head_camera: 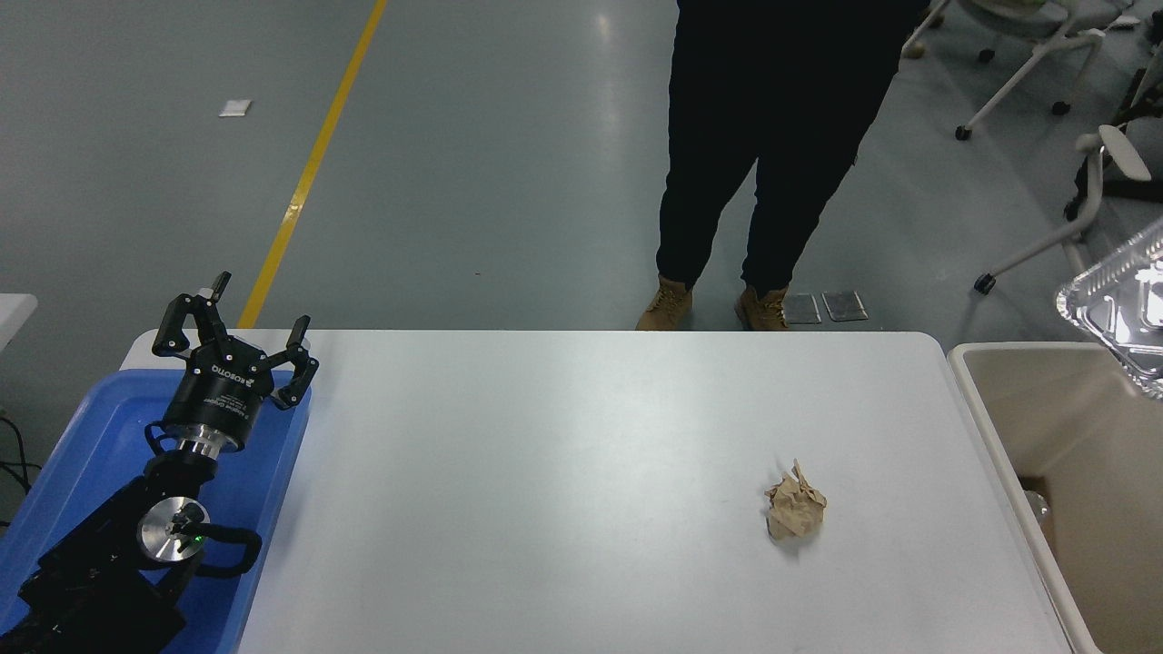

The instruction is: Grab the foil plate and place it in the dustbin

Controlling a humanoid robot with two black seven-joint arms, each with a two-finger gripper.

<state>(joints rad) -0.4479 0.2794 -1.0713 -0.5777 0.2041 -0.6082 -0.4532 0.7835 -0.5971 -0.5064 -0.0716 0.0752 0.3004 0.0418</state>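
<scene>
The foil plate [1119,311] is at the right edge of the head view, tilted in the air above the far end of the dustbin [1063,413] and cut off by the picture's edge. What holds it is out of view, and my right gripper does not show. The beige dustbin stands against the table's right end with its mouth open. My left gripper [250,313] is open and empty, parked at the lower left over a blue tray.
A crumpled brown paper ball [795,509] lies on the white table [563,454], right of middle. The blue tray [263,490] sits at the table's left end under the left arm. A person [763,163] stands at the far side. Chair legs are at the far right.
</scene>
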